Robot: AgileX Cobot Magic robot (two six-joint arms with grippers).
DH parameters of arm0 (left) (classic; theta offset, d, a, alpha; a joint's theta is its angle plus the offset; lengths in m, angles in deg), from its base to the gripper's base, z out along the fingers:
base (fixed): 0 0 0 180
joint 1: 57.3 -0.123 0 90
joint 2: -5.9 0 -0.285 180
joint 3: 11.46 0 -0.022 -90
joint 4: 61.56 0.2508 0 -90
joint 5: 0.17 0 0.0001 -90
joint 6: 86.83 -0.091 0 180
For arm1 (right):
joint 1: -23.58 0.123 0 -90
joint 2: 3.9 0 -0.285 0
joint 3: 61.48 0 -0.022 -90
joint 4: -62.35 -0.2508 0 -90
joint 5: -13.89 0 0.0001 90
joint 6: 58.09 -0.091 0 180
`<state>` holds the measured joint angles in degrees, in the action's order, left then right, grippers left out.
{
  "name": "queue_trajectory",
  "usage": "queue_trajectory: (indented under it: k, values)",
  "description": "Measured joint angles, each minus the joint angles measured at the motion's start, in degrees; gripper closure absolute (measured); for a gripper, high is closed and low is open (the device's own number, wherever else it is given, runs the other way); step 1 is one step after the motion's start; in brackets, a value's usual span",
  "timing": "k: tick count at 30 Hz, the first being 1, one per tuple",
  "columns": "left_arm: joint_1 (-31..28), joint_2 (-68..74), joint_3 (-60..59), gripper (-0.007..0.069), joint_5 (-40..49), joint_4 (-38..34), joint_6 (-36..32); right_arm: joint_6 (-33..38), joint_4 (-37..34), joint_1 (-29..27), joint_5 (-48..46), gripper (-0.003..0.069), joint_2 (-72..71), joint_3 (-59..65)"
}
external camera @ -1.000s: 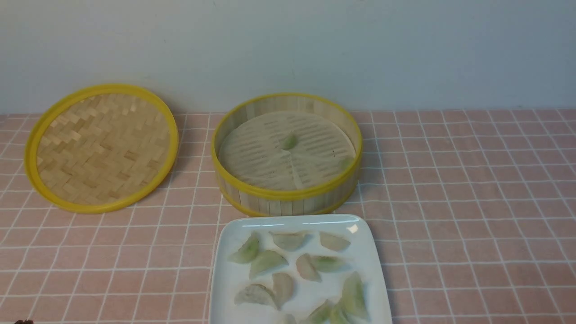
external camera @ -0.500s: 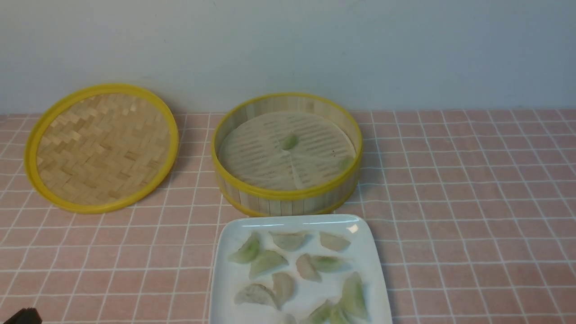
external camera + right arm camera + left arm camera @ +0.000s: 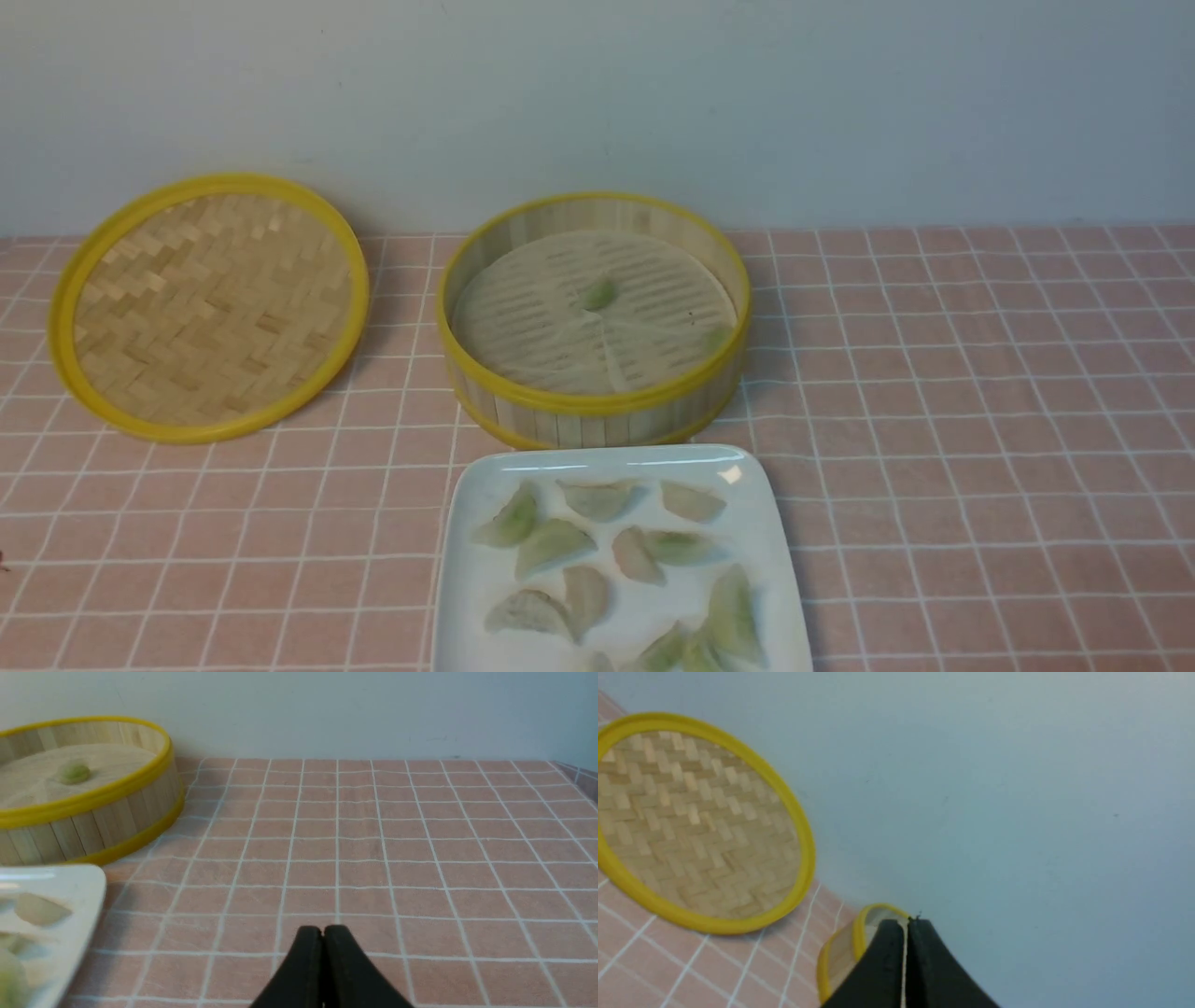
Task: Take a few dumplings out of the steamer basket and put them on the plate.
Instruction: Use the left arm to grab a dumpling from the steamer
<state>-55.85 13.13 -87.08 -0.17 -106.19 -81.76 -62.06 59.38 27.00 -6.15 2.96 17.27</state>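
Fingers (image 3: 887, 956) of the left gripper (image 3: 906, 924) are pressed together tip to tip, with only a thin seam between them and nothing held. Right gripper (image 3: 322, 930): fingers (image 3: 303, 966) likewise closed flat against each other, empty, poised above the pink checked tablecloth (image 3: 397, 835). Well beyond the left fingertips, and partly hidden behind them, stands the steamer basket (image 3: 840, 952); the woven lid (image 3: 691, 816) lies farther off to one side of those fingers, apart from the basket. From the right fingers, the steamer basket (image 3: 93, 826) sits ahead and off toward the other arm's side, well apart from the tips; the plate (image 3: 70, 882) lies nearer on that same side, not touching them. Front view: the steamer basket (image 3: 597, 411) is uncovered, with one dumpling (image 3: 599, 294) near the centre of its liner and a second dumpling (image 3: 717, 338) against the wall on the robot's right. The plate (image 3: 766, 523) sits just in front of the basket, close to it, and carries a cluster of dumplings (image 3: 551, 544), some overlapping. The lid (image 3: 210, 308) rests on the cloth to the basket's left.
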Motion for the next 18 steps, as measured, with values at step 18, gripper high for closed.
queue_trajectory:
  k: [18]
  values:
    - [0.0, 55.2, 49.0, 0.0631, 50.1, 1.8, -31.5, -6.6, -34.8, 0.0, 18.3, 0.0669, 0.0, -1.7]
